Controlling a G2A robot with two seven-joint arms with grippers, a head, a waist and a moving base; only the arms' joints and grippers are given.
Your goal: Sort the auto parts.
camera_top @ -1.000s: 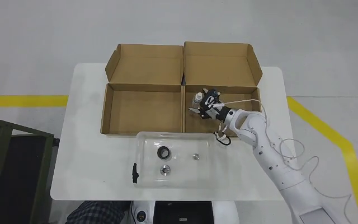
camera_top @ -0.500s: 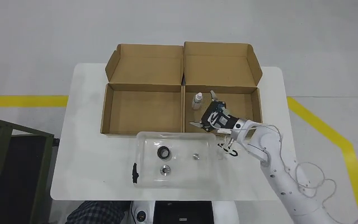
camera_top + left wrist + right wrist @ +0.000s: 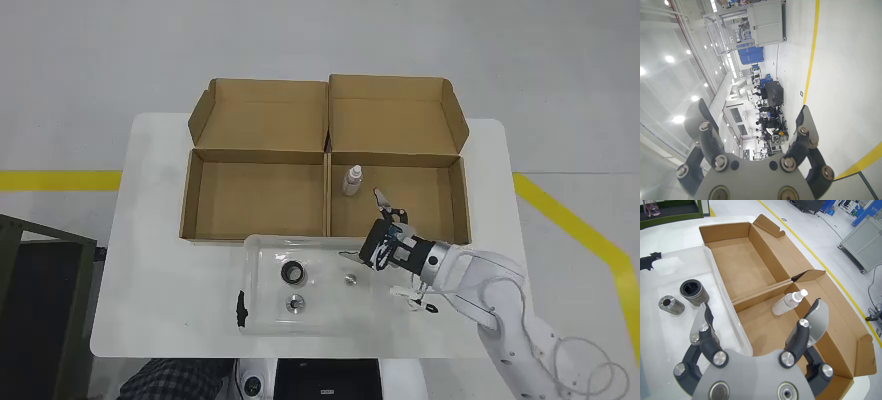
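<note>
In the top view the right gripper (image 3: pixel 761 304) hangs at lower centre-right, over the edge where the clear tray (image 3: pixel 262 310) meets the right cardboard box (image 3: pixel 440 200), its jaws spread wide and holding nothing. The white spray bottle (image 3: pixel 352 180) sits near that box's upper left corner. Three metal parts lie in the tray: a dark-bored sleeve (image 3: pixel 292 271), a plain cylinder (image 3: pixel 296 304) below it, and a small piece (image 3: pixel 350 279) to their right. The left gripper (image 3: pixel 752 105), jaws also wide and empty, faces a factory hall (image 3: pixel 753 56)

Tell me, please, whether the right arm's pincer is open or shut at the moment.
Open: the right pincer has its fingers wide apart, nothing held between them.
</note>
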